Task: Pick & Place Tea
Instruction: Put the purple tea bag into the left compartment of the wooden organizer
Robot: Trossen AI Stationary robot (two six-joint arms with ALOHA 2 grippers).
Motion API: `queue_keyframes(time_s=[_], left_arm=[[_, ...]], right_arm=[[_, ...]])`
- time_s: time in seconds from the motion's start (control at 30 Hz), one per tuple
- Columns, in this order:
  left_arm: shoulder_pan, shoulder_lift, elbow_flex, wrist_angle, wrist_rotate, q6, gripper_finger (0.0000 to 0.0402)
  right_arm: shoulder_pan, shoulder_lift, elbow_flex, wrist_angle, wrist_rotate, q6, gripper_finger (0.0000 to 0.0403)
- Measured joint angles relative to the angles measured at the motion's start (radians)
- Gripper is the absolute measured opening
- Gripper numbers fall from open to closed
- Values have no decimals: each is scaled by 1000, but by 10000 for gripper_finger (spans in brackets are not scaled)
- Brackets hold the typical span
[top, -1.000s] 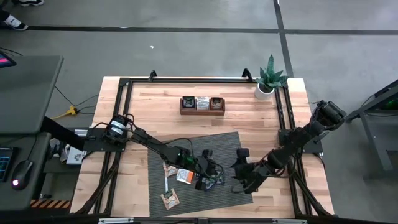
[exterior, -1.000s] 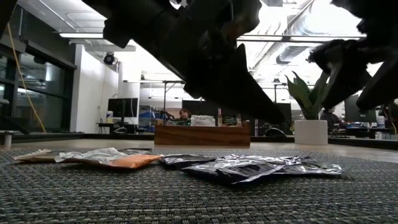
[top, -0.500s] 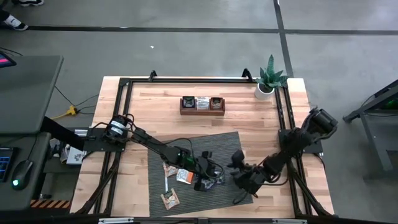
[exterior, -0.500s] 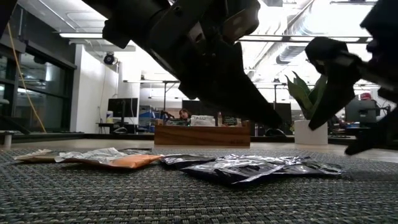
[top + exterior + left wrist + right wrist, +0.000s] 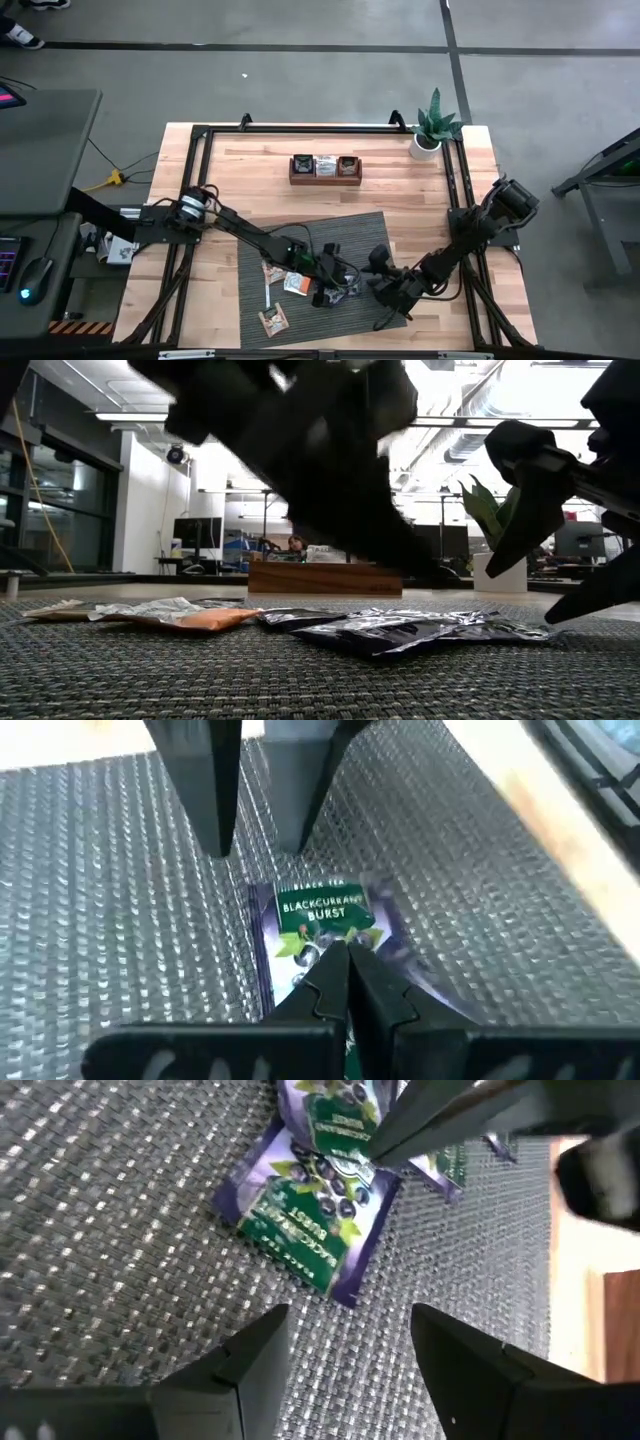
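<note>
At least three dark purple-green sachets marked Blackcurrant Burst (image 5: 320, 915) (image 5: 315, 1210) lie flat and overlapping on the grey mat (image 5: 360, 235); in the low view they show as dark foil (image 5: 400, 628). My left gripper (image 5: 348, 960) (image 5: 338, 288) is shut and hovers just above them; the low view shows a gap under its tip (image 5: 415, 560). My right gripper (image 5: 350, 1315) (image 5: 378, 290) is open and low over the mat. It stands on the sachets' right side and faces them. Orange sachets (image 5: 297, 283) and tan ones (image 5: 272, 320) lie farther left.
A wooden box (image 5: 325, 167) holding sachets stands at the table's far middle, and a potted plant (image 5: 432, 128) stands at the far right corner. A thin white strip (image 5: 268, 297) lies on the mat's left part. Black frame rails run along the table's edges.
My right gripper has moved down and toward the table's left, closing in on the dark sachets, with its fingers still apart. My left gripper has shifted slightly above the sachets and shows blurred in the low view. The sachets have stayed in place.
</note>
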Motion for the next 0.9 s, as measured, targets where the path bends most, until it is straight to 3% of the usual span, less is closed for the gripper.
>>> queue_keyframes(time_s=[0.33,0.9], left_arm=[[13,35,-2,7,14,-49,0],[27,34,0,-23,-22,-76,0]], right_arm=[[0,0,0,15,-61,-27,204],[-1,81,5,141,-12,-257,204]])
